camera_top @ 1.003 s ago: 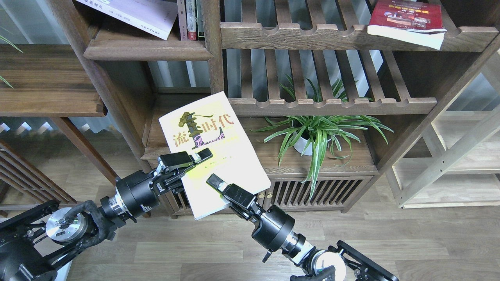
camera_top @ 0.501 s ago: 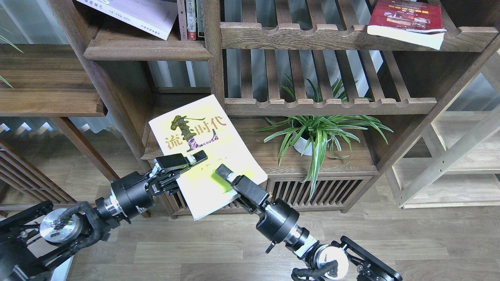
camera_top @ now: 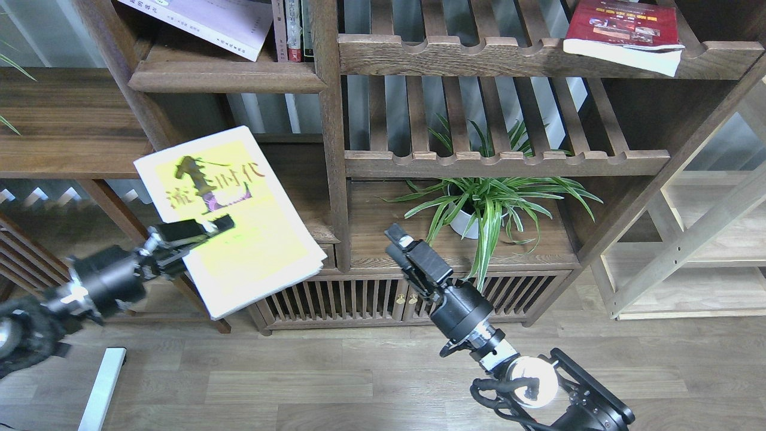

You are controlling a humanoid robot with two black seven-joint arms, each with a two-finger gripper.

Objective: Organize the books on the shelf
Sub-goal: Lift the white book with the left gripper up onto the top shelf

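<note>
Yellow-green book | left gripper grips | bookcase post beside | plant right

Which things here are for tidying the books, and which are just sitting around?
For the job: yellow-green book in the left pincer; lavender book; dark red book; plank shelf.
Just there: potted plant; slim upright books; slatted racks.
</note>
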